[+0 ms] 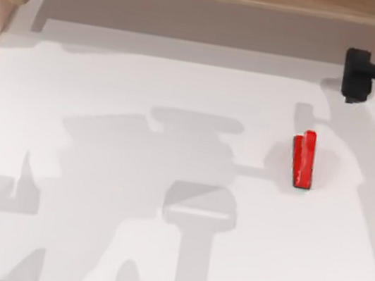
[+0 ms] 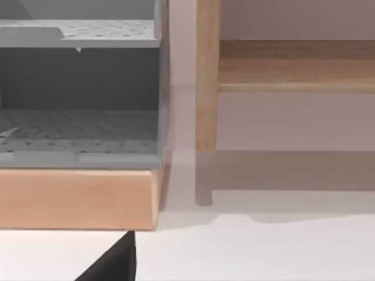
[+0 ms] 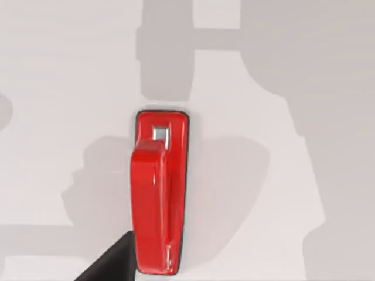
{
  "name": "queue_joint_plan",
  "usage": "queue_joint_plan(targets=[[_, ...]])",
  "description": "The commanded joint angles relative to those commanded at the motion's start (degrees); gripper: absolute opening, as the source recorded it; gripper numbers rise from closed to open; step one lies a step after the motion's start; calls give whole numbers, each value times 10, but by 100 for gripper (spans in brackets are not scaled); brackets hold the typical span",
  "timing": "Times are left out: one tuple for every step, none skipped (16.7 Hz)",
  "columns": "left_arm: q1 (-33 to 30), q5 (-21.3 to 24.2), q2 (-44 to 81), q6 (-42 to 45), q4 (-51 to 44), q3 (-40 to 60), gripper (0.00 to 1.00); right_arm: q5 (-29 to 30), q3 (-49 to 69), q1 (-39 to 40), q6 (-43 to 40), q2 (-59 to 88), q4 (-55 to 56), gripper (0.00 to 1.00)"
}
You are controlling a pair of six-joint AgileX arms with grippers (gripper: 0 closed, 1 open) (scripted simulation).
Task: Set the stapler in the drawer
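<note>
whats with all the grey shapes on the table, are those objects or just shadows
Just shadows: in the top view, soft grey arm silhouettes fall across the white table, one beside the stapler; in the right wrist view the stapler shows a glossy highlight and a shadow either side; in the left wrist view the wooden furniture shades the table beneath.

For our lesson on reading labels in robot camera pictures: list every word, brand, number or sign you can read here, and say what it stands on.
None: no view shows readable text.
The stapler is plain red, with a small bare metal square near one end and no brand or number.
The table shows shadows, no writing.
The wooden furniture and its grey dotted shelves carry no label.
</note>
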Motion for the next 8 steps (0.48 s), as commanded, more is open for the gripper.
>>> queue_joint_plan(targets=[[0,0,0,0,0,0,100,2,30,6,7,34,-21,100],[0,0,0,0,0,0,100,4,58,11,14,66,-41,100],[0,0,0,0,0,0,100,7,83,16,21,94,-59,100],[0,0,0,0,0,0,100,9,107,22,27,121,-76,100],[0,0,0,0,0,0,100,11,128,27,33,144,-93,100],[0,0,0,0,0,0,100,12,147,33,39,165,-108,100],[0,0,0,0,0,0,100,14,166,39,45,185,-123,100],[0,0,0,0,0,0,100,14,181,45,51,201,-136,100]])
